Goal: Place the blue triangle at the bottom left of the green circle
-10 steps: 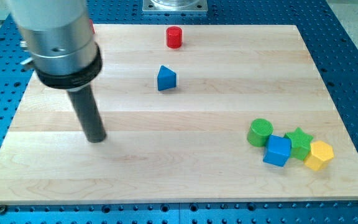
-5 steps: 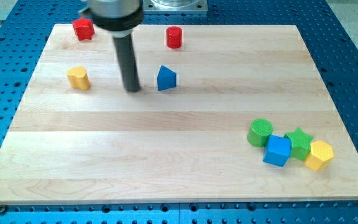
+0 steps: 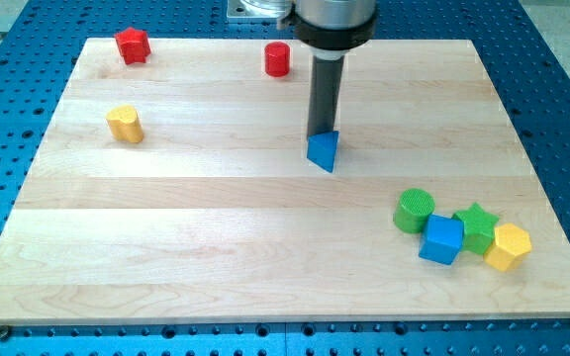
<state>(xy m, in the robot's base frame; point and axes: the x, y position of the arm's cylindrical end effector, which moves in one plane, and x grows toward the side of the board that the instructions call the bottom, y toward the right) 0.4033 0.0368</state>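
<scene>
Camera view shows the wooden board (image 3: pixel 216 247) on a blue perforated table (image 3: pixel 562 79), with the dark rod coming down from the view's top. There is no claw on this arm to be open or closed, and nothing is held; it ends only in my tip (image 3: pixel 322 135), which sits right at the back edge of the blue triangle (image 3: pixel 324 151), touching it or just short of it, at the block's 12 o'clock. The blue triangle lies a little right of the board's middle, well apart from the green circle (image 3: pixel 414 210), which stands at about its 4 o'clock. Pressed close around the green circle is a cluster: a blue cube (image 3: pixel 441 239) at its 5 o'clock, a green star (image 3: pixel 477 226) at its 3 o'clock, and a yellow hexagon (image 3: pixel 508 246) beyond that at the cluster's far right. Near the board's top edge stands a red cylinder (image 3: pixel 278 59), at the tip's 11 o'clock. Off at the view's upper left sit a red star (image 3: pixel 132 45) and, below it, a yellow heart (image 3: pixel 125 125).
</scene>
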